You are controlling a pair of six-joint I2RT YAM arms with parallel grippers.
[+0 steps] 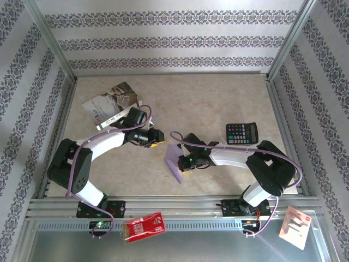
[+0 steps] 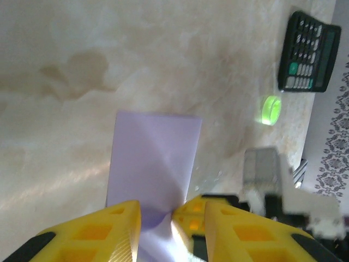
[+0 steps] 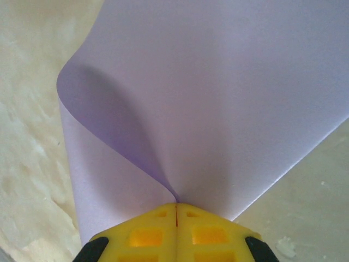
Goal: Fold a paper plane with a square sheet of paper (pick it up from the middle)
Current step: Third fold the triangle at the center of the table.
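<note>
Both arms bend inward over mid-bench (image 1: 218,98), the right end effector (image 3: 176,206) clamped on the curled lilac square sheet of paper (image 3: 218,98), the left end effector (image 2: 156,212) raised, fingers apart at the sheet's opposite edge.

Top camera is looking down from behind the arms (image 1: 103,143) at the whole table (image 1: 207,103); both wrist cameras are looking down at a slant, only the right one very close, all three sharing the paper (image 1: 175,162).

No readable text, booklet (image 1: 109,105) print illegible
</note>
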